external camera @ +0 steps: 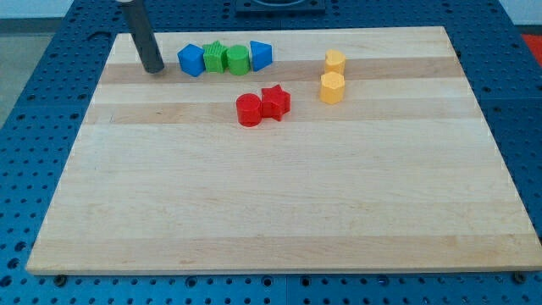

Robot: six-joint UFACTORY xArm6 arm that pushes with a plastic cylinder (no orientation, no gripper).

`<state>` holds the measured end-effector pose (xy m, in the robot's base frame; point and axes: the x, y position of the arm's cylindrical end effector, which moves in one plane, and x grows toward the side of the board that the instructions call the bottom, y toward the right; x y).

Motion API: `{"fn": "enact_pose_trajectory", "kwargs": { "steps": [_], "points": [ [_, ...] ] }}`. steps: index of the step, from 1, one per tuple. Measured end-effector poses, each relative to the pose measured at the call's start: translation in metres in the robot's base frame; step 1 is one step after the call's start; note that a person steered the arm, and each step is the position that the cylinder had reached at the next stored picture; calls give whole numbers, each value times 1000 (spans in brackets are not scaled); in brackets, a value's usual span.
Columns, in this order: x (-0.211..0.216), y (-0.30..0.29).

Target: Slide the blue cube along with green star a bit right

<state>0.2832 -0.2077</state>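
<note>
We have no fingers to open or close here, only my tip, resting on the tabletop just to the view's left of the blue cube, apart from it. Touching the cube's far side sits the green star, then a green cylinder and another blue block, all in one row. These look light, rigid and slippery, so we judge a centred push on the cube's left face best, lest the row buckle.
</note>
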Motion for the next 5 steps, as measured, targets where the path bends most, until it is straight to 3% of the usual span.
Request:
{"fn": "enact_pose_trajectory", "kwargs": {
  "steps": [5],
  "points": [
    [14, 30]
  ]
}}
